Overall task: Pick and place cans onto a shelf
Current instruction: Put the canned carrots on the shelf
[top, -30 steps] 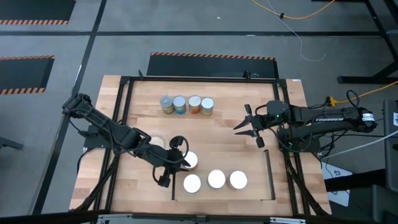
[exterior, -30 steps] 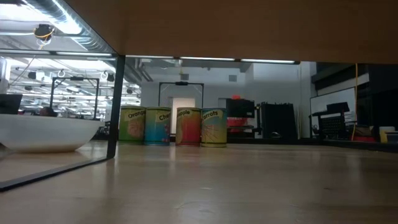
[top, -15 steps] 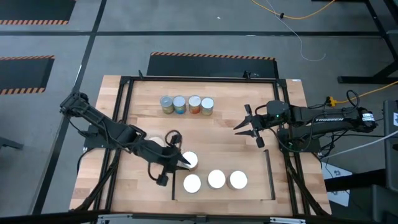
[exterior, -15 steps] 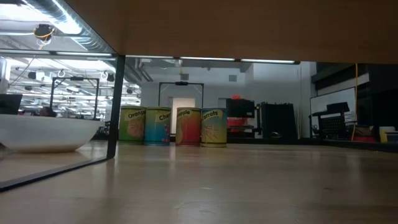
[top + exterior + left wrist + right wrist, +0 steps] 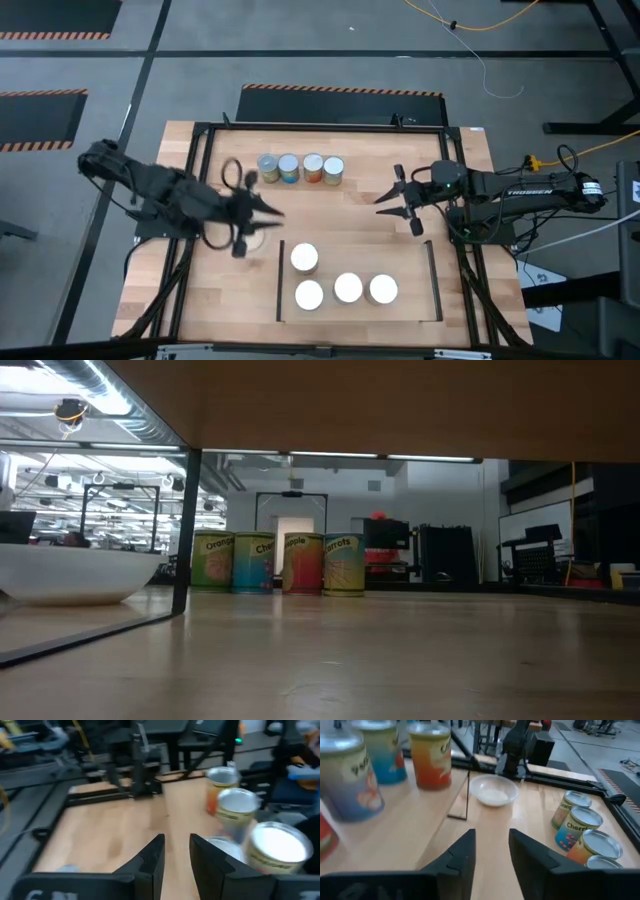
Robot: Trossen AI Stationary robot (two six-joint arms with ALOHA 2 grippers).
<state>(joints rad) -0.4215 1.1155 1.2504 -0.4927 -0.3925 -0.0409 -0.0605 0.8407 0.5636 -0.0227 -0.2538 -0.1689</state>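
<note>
Four cans stand upright on the shelf (image 5: 340, 262): one (image 5: 304, 258) behind a row of three (image 5: 347, 288). Four more cans (image 5: 300, 168) stand in a row at the table's far side, and also show in the low view (image 5: 280, 563). My left gripper (image 5: 262, 208) is open and empty, hovering left of the shelf between the two groups; its wrist view shows the gap (image 5: 176, 854). My right gripper (image 5: 396, 200) is open and empty, to the right of the far row; its wrist view shows the gap too (image 5: 492, 851).
A round clear dish (image 5: 493, 790) sits on the table under my left gripper and shows as a pale bowl in the low view (image 5: 70, 575). A black metal frame (image 5: 200, 190) rings the table. Bare wood lies between the far cans and the shelf.
My left gripper has drawn away from the can at the shelf's far-left corner, going up and toward the table's far left. It now hovers over the dish. The can stays upright on the shelf.
</note>
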